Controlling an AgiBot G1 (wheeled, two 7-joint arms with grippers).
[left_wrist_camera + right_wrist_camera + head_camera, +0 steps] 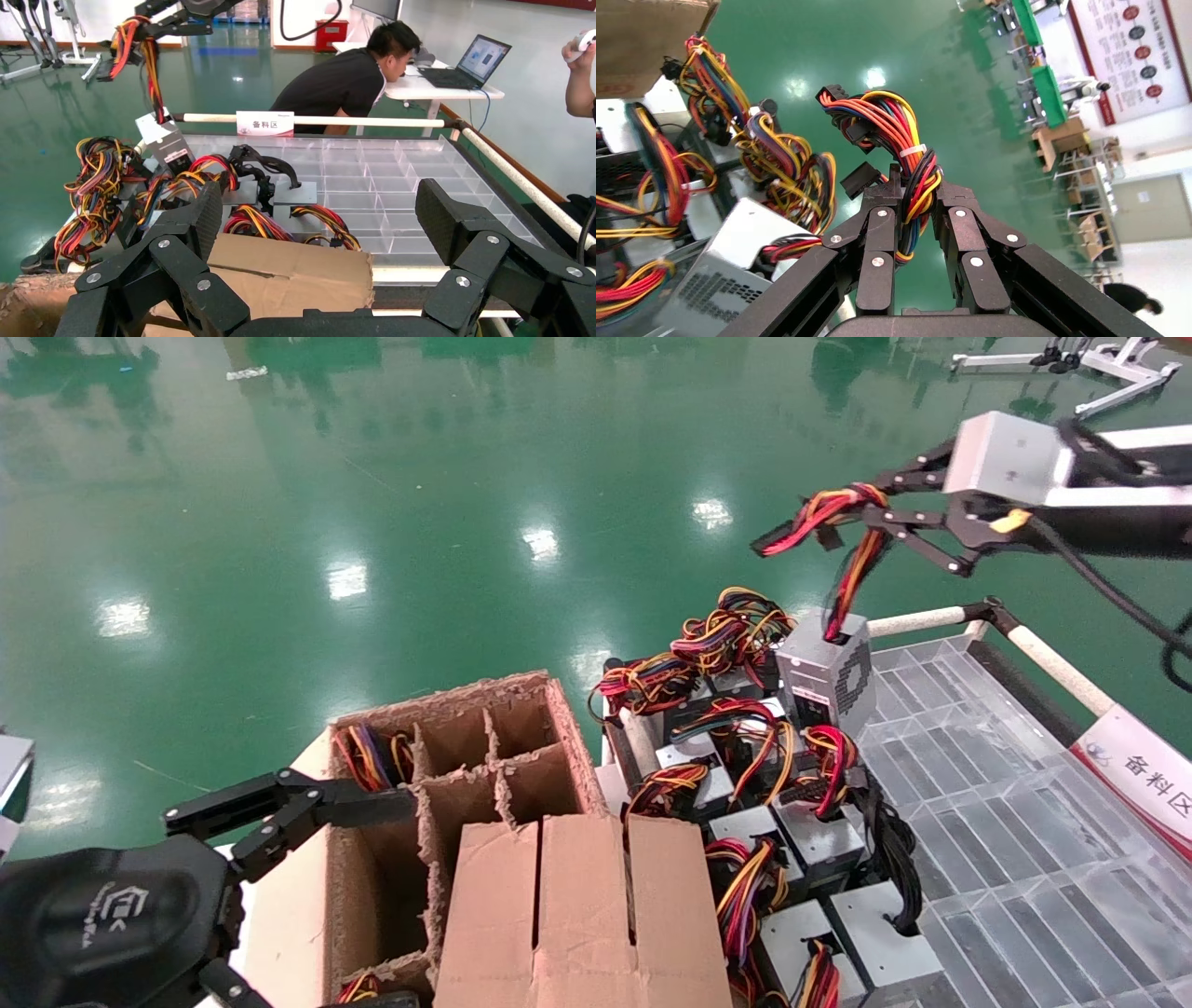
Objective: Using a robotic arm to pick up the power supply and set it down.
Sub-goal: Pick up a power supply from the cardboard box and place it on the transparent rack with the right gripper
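The power supply [827, 674], a silver-grey metal box with a vent-hole pattern on one side, hangs tilted by its own wire bundle [843, 537] just above the pile of other power supplies [745, 775] at the far left part of the clear gridded tray [1006, 803]; whether its lower edge touches the pile cannot be told. The right gripper [880, 514] of the robotic arm [1043, 477] is clamped on that bundle of red, yellow, orange and black wires, high over the far edge of the tray; in the right wrist view the wires pass between its closed fingers [877, 246], bound by a white cable tie [912, 150], with black connectors [833, 93] beyond. A white rail [922, 620] runs along the tray's far edge and carries a white sign [264, 123] printed in Chinese with "备料区" under a small red logo; the same sign shows at the tray's right edge in the head view. Left of the tray stands a cardboard box [484, 822] with dividers, coloured wires lying in its far left cell. The left gripper [317, 812] hovers over the box's left edge, its fingers spread apart and holding nothing; its black housing bears a pale logo too small to read.
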